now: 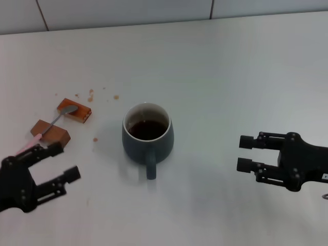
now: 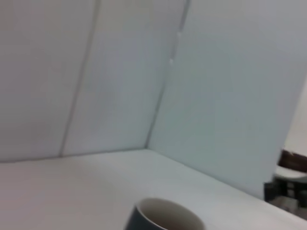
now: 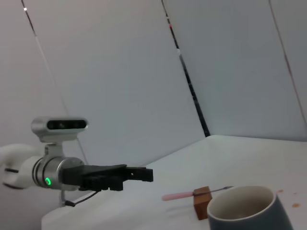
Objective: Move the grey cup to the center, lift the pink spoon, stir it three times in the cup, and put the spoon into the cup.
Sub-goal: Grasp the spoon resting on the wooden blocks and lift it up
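The grey cup [image 1: 147, 136] stands upright in the middle of the table with dark brown liquid in it, its handle pointing toward me. The pink spoon [image 1: 53, 123] lies across two brown blocks at the left, its silver bowl on the farther block and its pink handle end by my left gripper. My left gripper [image 1: 65, 161] is open and empty, low at the front left, with its upper fingertip close to the spoon's handle end. My right gripper [image 1: 242, 153] is open and empty to the right of the cup, apart from it. The right wrist view shows the cup [image 3: 249, 211], the spoon [image 3: 177, 195] and the left gripper [image 3: 144, 173].
Two brown rectangular blocks [image 1: 75, 110] [image 1: 50, 131] hold the spoon off the white table [image 1: 215, 77]. Small brown crumbs [image 1: 90, 95] lie behind the blocks. A tiled wall runs along the table's far edge. The cup's rim [image 2: 168, 218] shows in the left wrist view.
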You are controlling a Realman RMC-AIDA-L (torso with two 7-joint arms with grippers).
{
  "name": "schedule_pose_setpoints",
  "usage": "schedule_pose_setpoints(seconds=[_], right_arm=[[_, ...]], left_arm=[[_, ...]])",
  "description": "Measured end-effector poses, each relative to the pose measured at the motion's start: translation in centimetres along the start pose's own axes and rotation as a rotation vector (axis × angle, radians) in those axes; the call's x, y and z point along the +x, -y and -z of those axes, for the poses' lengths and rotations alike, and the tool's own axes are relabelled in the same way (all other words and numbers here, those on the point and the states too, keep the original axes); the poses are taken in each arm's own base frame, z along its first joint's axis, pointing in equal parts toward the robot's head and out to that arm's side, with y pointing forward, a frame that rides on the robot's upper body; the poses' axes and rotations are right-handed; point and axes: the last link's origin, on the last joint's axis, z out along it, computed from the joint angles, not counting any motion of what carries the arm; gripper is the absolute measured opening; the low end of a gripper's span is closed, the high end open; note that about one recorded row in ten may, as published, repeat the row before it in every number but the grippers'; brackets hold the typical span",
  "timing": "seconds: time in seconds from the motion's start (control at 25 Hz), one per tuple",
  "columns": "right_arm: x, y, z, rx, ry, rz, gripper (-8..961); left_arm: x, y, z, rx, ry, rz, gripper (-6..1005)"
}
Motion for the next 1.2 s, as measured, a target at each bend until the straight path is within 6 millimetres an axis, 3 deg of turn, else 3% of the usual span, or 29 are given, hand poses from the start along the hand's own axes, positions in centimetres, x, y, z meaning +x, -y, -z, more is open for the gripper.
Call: schedule_pose_setpoints(seconds=[0.2, 0.36, 0.52, 0.56, 0.72, 0.76, 1.2], right_arm=[[-0.1, 0.0, 0.0, 0.003, 0.008, -0.001, 597], [-0.1, 0.0, -0.1, 0.000, 0.010, -0.006, 712], [-0.1, 0.0, -0.2, -0.003, 0.010, -0.008, 839], [-0.2, 0.0, -0.3, -0.004, 0.010, -0.007, 839], [-0.2, 0.1, -0.4, -0.007, 0.005, -0.008, 838], [-0.1, 0.1, -0.4, -0.010, -0.001, -0.009, 838], [0.0, 0.0, -0.4, -0.012, -0.009, -0.011, 836]], left_arm=[[-0.2, 0.8, 1.5, 0.110, -0.067, 0.029, 793], [-0.6, 1.6, 4.1, 0.278, -0.191, 0.140, 792], [-0.6, 1.8, 4.9, 0.319, -0.241, 0.198, 791], [-1.0, 2.0, 5.5, 0.369, -0.320, 0.315, 790], [-1.3, 2.2, 5.5, 0.379, -0.336, 0.393, 789], [-2.2, 2.2, 5.2, 0.390, -0.362, 0.504, 789], [-3.4, 2.5, 5.7, 0.461, -0.434, 0.656, 798]])
